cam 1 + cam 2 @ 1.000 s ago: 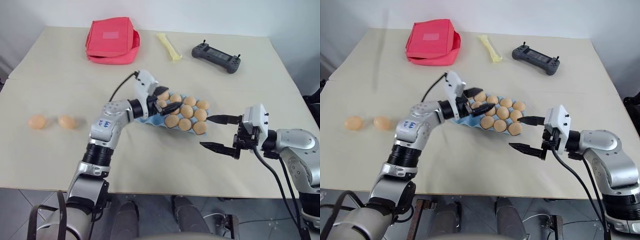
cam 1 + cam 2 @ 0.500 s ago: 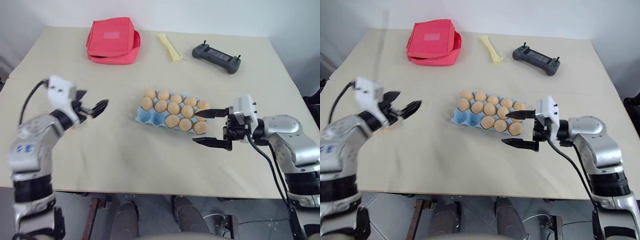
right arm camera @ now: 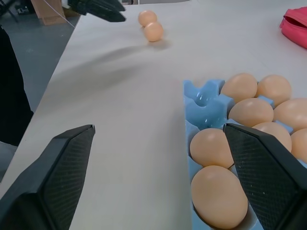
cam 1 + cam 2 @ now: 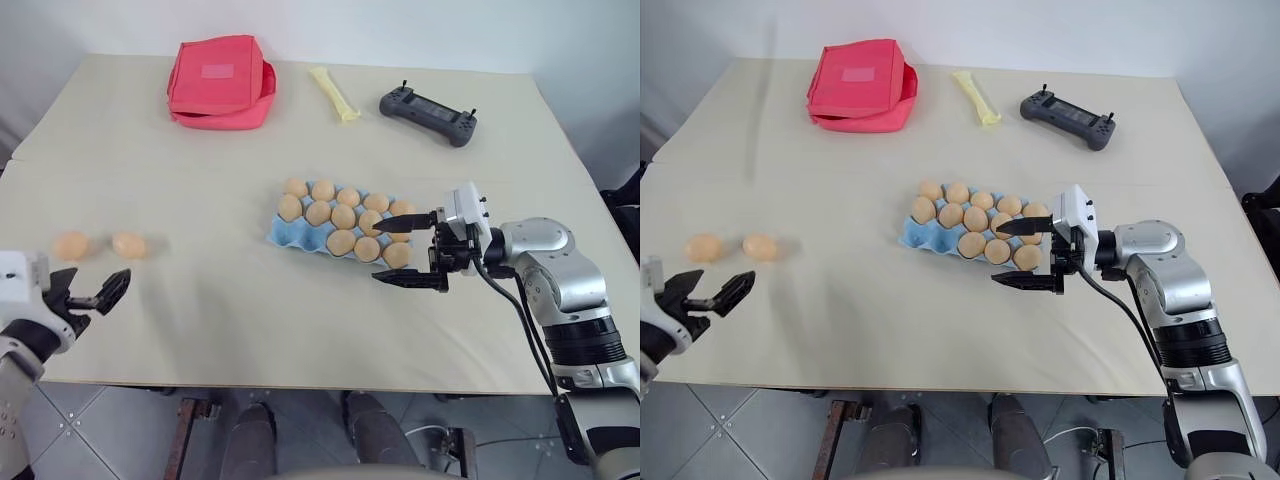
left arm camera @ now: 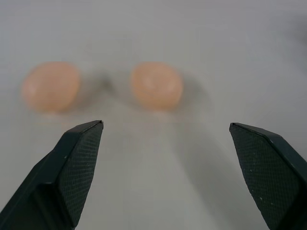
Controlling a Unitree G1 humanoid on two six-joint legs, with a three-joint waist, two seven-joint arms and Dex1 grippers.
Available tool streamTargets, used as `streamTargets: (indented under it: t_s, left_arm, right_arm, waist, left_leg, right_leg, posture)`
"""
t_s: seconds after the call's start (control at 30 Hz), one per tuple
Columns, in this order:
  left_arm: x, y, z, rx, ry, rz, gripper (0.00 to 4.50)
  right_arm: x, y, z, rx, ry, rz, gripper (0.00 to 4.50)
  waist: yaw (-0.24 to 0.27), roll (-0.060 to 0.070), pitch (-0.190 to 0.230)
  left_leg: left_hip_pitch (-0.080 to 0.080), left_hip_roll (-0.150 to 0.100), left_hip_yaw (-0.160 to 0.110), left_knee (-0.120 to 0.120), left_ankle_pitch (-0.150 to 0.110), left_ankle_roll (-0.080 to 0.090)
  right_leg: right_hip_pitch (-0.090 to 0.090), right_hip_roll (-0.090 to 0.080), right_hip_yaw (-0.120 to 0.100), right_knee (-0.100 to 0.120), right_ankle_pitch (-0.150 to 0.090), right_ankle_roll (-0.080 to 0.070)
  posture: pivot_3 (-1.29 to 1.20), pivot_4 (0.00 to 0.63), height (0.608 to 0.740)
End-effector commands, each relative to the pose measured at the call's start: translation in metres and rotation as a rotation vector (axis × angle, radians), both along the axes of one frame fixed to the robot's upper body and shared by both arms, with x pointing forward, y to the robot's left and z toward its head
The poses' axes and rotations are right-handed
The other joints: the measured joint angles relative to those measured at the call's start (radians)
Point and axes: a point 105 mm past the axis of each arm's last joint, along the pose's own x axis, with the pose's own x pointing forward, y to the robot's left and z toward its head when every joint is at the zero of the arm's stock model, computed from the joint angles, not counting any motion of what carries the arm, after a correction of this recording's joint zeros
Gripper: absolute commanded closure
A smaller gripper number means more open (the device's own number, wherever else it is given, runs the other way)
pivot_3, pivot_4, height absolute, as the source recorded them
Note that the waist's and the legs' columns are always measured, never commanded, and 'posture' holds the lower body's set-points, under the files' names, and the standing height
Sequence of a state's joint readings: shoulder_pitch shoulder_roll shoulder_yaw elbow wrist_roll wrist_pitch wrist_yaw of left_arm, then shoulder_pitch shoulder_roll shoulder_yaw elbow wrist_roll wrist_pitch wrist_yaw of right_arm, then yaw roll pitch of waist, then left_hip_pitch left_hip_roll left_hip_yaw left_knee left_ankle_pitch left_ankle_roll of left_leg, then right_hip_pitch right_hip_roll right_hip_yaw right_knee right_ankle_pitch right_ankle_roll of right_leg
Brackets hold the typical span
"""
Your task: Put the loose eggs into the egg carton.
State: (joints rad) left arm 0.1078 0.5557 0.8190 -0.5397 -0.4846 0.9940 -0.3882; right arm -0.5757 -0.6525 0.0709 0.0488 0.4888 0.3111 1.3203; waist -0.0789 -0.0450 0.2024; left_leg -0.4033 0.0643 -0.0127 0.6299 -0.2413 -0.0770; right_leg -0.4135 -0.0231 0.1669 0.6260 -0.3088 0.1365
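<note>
— Left eye view first: what differs from a second ago?

— The left gripper (image 4: 92, 291) was over the egg carton (image 4: 287, 232) then; now it sits at the table's (image 4: 300, 320) near left edge, just short of the two loose eggs (image 4: 101, 245), fingers spread wide and empty. The carton's cup that it covered now shows an egg. The right gripper (image 4: 410, 247) has crept closer to the carton's right end, jaws wide with nothing between them, one finger over the nearest eggs.

— And the eggs themselves?

— Smooth, matte, tan-orange ovals, lying side by side but apart on the pale flat tabletop, well left of the carton. In the left wrist view they lie beyond the black, cross-hatched fingertips (image 5: 79, 163).

— The carton?

— Light blue moulded pulp, rectangular, lidless, its peaked dividers showing at the empty left cups. Behind it lie a soft red pouch (image 4: 220, 80), a pale yellow strip (image 4: 338, 94) and a dark grey controller (image 4: 429, 115).
</note>
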Motion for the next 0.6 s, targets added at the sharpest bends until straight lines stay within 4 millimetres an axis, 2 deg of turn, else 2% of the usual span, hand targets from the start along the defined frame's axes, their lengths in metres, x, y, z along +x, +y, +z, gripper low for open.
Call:
streamTargets:
  t_s: [0.03,0.13,0.37,0.5,0.6]
  left_arm:
    - [-0.003,0.004,0.010,0.018,-0.041,0.024,0.01]
    - [0.003,0.005,0.013,0.022,-0.049,0.026,0.01]
    - [0.048,0.010,0.023,0.022,-0.073,0.040,0.01]
    - [0.074,0.016,0.020,0.040,-0.053,0.044,0.01]
    - [0.085,0.016,0.012,0.039,-0.023,0.026,0.01]
  right_arm:
    - [-0.001,0.000,0.010,0.007,-0.041,0.020,0.00]
    - [-0.001,0.000,0.012,0.009,-0.043,0.022,0.00]
    - [-0.002,-0.001,0.014,0.009,-0.045,0.025,0.00]
    - [-0.002,-0.001,0.014,0.006,-0.051,0.011,0.00]
    - [-0.003,-0.004,0.013,0.000,-0.049,-0.002,0.00]
  waist:
    - [-0.004,0.000,0.000]
    - [-0.008,0.000,0.000]
    - [-0.008,0.000,0.000]
    - [-0.008,0.000,0.000]
    - [-0.014,0.000,0.000]
  left_leg:
    - [0.000,0.000,0.000,0.001,0.000,0.000]
    - [0.000,0.000,0.000,0.002,0.000,0.000]
    - [0.000,0.000,0.000,0.001,0.001,0.001]
    - [0.001,0.000,0.000,0.000,0.001,0.001]
    - [0.000,0.000,0.000,-0.001,0.000,0.000]
  right_leg:
    - [0.000,0.000,0.000,0.000,-0.001,-0.002]
    - [0.001,0.000,0.000,0.000,-0.001,-0.002]
    - [0.001,0.000,0.000,0.000,0.000,-0.002]
    - [0.000,0.000,0.000,0.000,0.004,0.006]
    - [-0.001,0.001,0.000,0.000,0.006,0.011]
  posture:
    - [0.00,0.150,0.740]
    - [0.00,0.150,0.740]
    - [0.00,0.150,0.740]
    - [0.00,0.150,0.740]
    - [0.00,0.150,0.740]
